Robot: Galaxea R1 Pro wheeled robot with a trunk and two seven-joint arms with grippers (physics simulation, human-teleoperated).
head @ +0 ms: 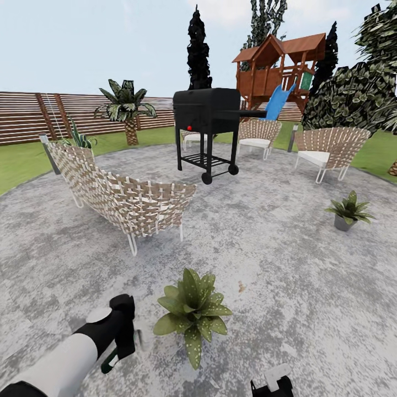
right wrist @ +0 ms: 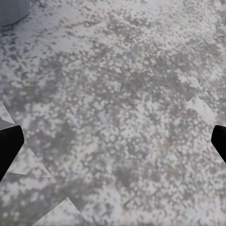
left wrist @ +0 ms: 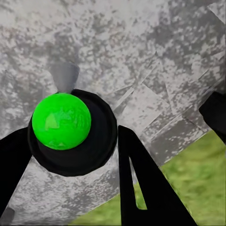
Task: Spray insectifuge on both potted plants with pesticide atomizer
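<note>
The pesticide atomizer [left wrist: 66,127] sits pinched between the 2 fingers of the left gripper [head: 122,344], low at the near left of the patio [head: 264,237], just left of the near potted plant [head: 192,314]. In the left wrist view its round dark body and bright green end fill the gap between the black fingers. I judge it light, rigid and smooth, so likely to twist; a hold around the body, clear of the trigger, suits it. The second potted plant [head: 348,210] stands far right. The right gripper [right wrist: 113,146] is spread wide over bare stone
</note>
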